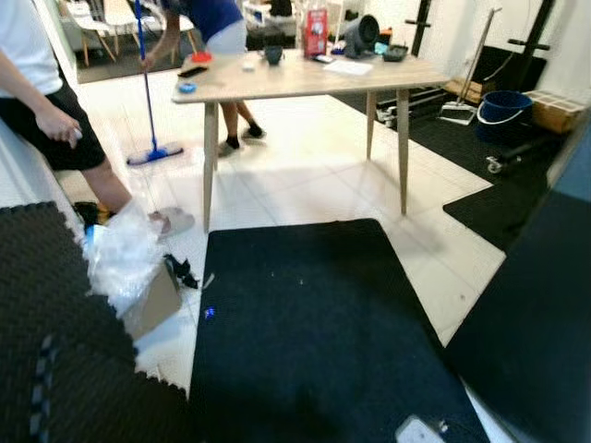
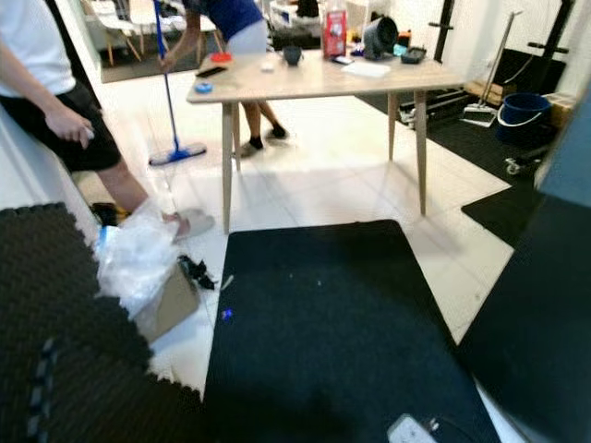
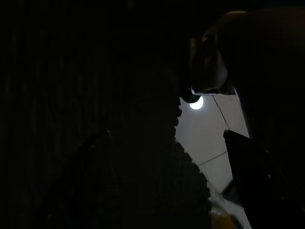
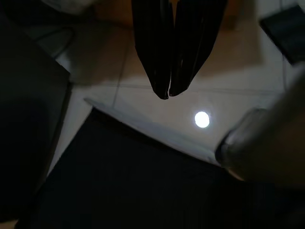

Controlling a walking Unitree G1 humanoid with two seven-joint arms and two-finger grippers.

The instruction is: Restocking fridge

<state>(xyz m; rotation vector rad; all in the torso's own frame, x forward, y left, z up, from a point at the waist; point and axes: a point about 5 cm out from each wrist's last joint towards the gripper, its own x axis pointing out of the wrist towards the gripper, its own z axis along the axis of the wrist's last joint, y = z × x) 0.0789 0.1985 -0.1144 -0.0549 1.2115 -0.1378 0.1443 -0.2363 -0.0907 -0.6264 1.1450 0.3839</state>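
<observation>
Dark rectangular floor mat [image 1: 305, 332] underfoot, no fridge or stock item visible yet.
Right gripper [image 4: 168, 93] hangs clenched and empty over mat edge and pale tile; left gripper: cannot tell, too dark. Risk: walking on could clip the light wooden table [image 1: 305, 78] ahead or the person mopping [image 1: 208, 28] beyond it.
</observation>
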